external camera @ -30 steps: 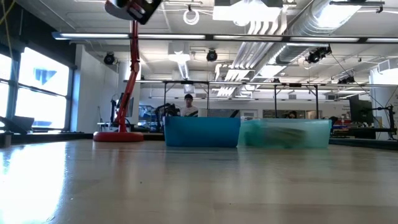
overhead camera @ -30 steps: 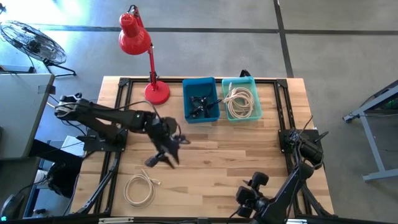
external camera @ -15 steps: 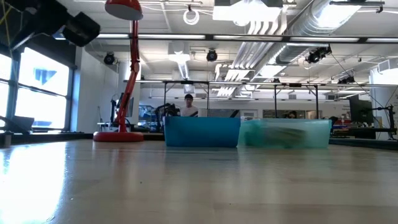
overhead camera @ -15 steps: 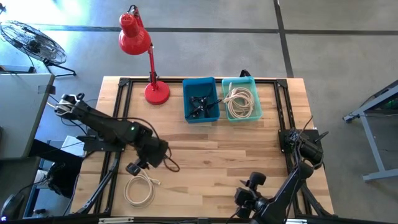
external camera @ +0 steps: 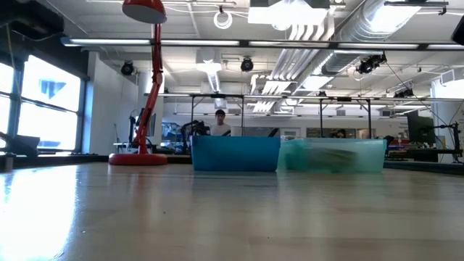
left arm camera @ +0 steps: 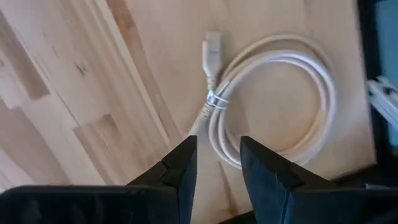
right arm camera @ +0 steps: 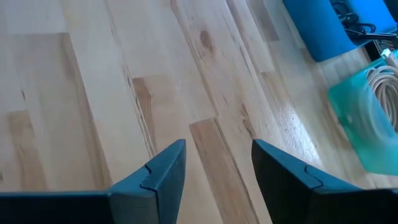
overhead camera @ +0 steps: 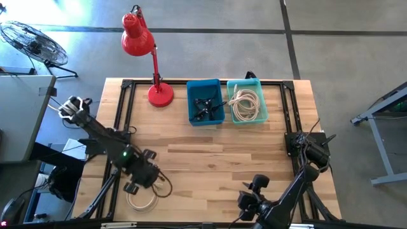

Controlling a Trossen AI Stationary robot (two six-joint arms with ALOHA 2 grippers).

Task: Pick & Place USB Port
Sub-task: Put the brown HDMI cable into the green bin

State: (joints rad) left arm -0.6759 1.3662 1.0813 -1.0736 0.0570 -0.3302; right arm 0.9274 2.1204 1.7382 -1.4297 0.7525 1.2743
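A white USB cable (left arm camera: pixel 323 93), tied in a coil, lies flat on the wooden table (overhead camera: pixel 210 159) near its near-left corner, also seen in the high view (overhead camera: pixel 144 198). One plug (left arm camera: pixel 211 46) sticks out of the coil. My left gripper (left arm camera: pixel 217 144) hangs open well above the coil's edge, pointing steeply down, with nothing between its fingers; the high view shows it beside the coil (overhead camera: pixel 133 186). My right gripper (right arm camera: pixel 217 146) stands open over bare wood near the table's front edge (overhead camera: pixel 249 197).
At the back middle stand a blue bin (overhead camera: pixel 205 102) with dark cables and a teal bin (overhead camera: pixel 247 100) with white cables. A red desk lamp (overhead camera: pixel 159 94) stands at the back left. People show in the room behind the bins (external camera: pixel 220 123).
My left gripper has swung from the table's middle toward the near-left corner, sinking a little and tipping from a slant to point almost straight down over the white coil. Its fingers have stayed apart. The cable has not moved.
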